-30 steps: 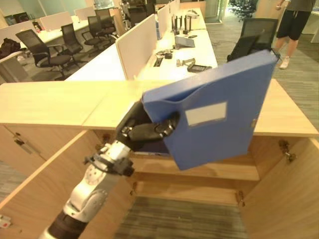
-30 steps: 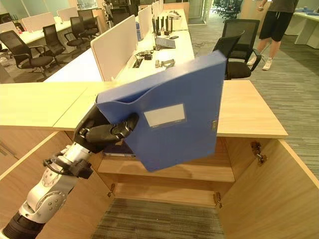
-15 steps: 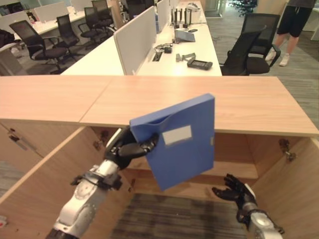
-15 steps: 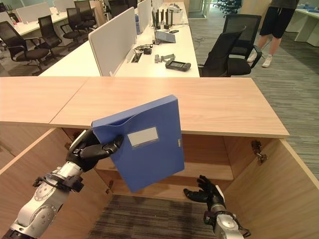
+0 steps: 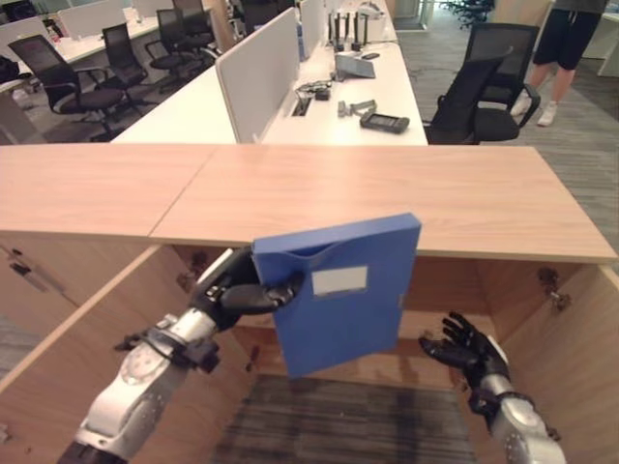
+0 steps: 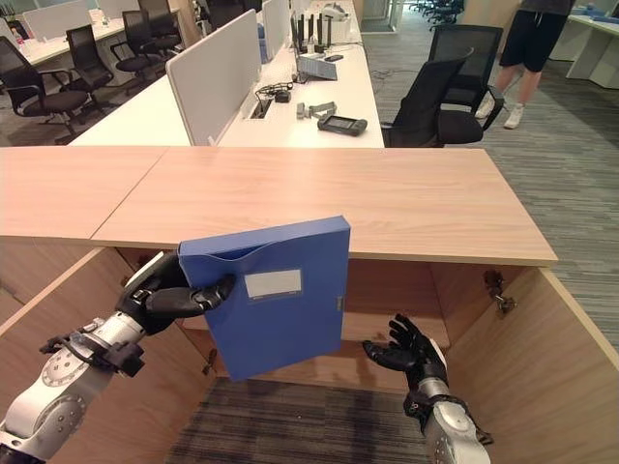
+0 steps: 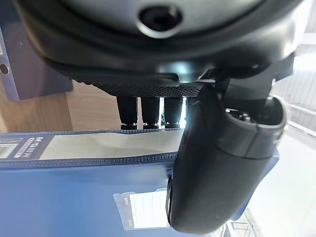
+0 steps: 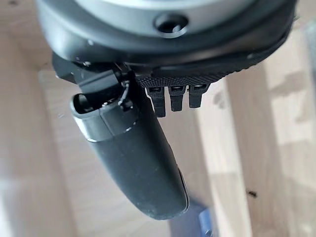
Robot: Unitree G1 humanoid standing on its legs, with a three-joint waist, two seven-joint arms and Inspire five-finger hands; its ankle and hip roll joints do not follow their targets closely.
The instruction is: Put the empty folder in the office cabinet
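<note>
- left hand (image 5: pixel 235 290) is gripping the blue folder (image 5: pixel 343 295) by its top corner, thumb lying across the front and fingers going behind it
- folder is hanging nearly upright in front of the open office cabinet (image 5: pixel 542 198), its upper edge above the top's front edge, white label facing out
- right hand (image 5: pixel 471 350) is hovering at 4 o'clock of the folder, fingers spread, holding nothing
- person (image 5: pixel 573 39) is standing at 1 o'clock, by the office chair (image 5: pixel 484 92)

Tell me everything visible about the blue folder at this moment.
The blue folder is a rigid, plastic-looking box file with a white label on its face and a curved cutout along its top edge. It hangs slightly tilted in front of the open cabinet, its upper edge above the cabinet's top. The left hand pinches its upper corner; the open right hand is apart.
</note>
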